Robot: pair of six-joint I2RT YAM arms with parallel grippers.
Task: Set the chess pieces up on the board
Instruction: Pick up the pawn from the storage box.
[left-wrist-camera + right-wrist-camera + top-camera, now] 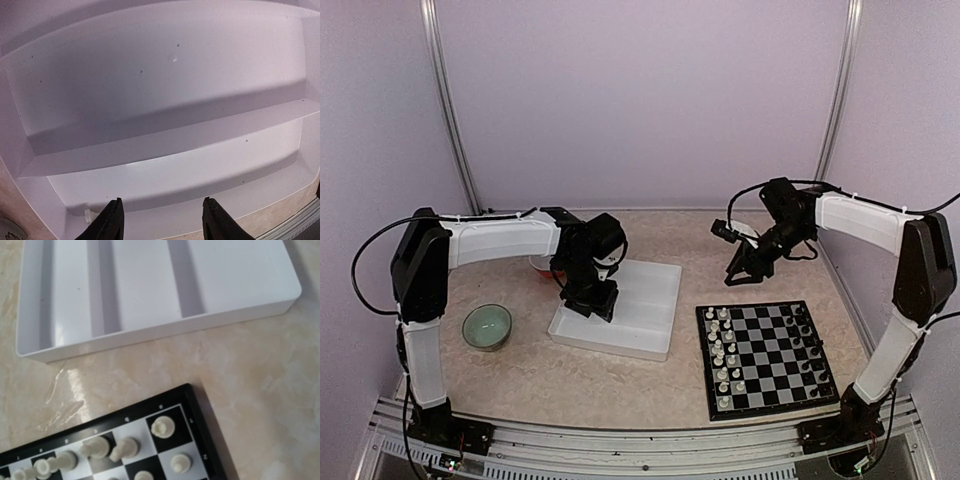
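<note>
Progress: looks nearly done tbh. The white pieces (720,350) fill two rows down the left side of the board (767,357), the black pieces (805,345) two rows down its right, middle squares bare. Can't count every one.
Left over: maybe one small white bit (89,215) in a corner of the tray (650,290), just beside a finger. Probably a last piece.
Which way: the board sits slightly skewed on the desk (620,370) by the right arm. Rows run near-to-far, pieces upright I think.
Left pincer (161,205): down in the tray, jaws apart, holding nothing.
Right pincer (740,270): above the desk past the board's far edge. Can't tell how open.
</note>
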